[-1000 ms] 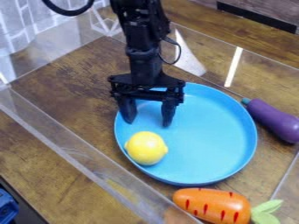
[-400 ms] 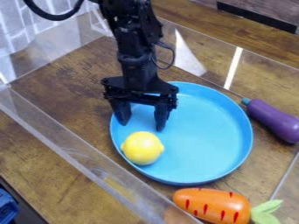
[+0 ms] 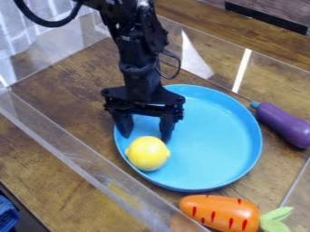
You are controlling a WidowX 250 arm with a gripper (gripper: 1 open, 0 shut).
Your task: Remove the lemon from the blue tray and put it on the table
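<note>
A small yellow lemon (image 3: 148,152) lies on the near left part of the big round blue tray (image 3: 224,136), which rests on the dark wood-grain table (image 3: 72,91). My black gripper (image 3: 145,128) hangs straight down just above and behind the lemon, over the tray's left side. Its two fingers stand wide apart with nothing between them, and the tips are close to the tray's surface. The lemon is not touched.
A purple eggplant (image 3: 285,123) lies on the table right of the tray. An orange carrot (image 3: 227,214) with a green top sits at the near right. Clear acrylic walls (image 3: 61,163) border the table at the front left and back.
The gripper has moved left and toward the near side, closing in on the lemon, still open. The tray and lemon have shifted slightly left.
</note>
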